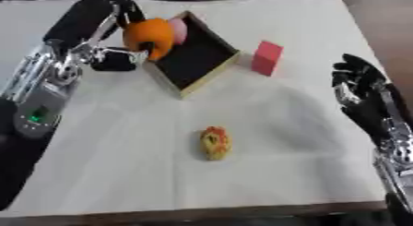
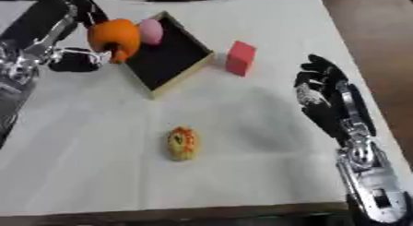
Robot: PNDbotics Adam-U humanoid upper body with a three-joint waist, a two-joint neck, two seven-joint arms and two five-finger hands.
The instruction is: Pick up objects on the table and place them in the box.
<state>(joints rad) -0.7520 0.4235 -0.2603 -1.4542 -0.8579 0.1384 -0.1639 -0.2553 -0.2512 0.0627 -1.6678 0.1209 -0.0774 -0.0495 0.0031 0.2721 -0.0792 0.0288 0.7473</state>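
Orange fruit (image 1: 149,36) sits clamped in the left hand (image 1: 121,54) fingers above the box (image 1: 193,59) edge. Right hand (image 2: 322,98) hovers above the desk (image 1: 266,142), fingers apart.

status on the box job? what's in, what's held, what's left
Done: a pink round object already lies in the box. In hand: the left hand holds an orange object at the box's left edge, not yet released. Left: the red block right of the box and the yellow-orange object nearer the front. The right hand is idle and open.
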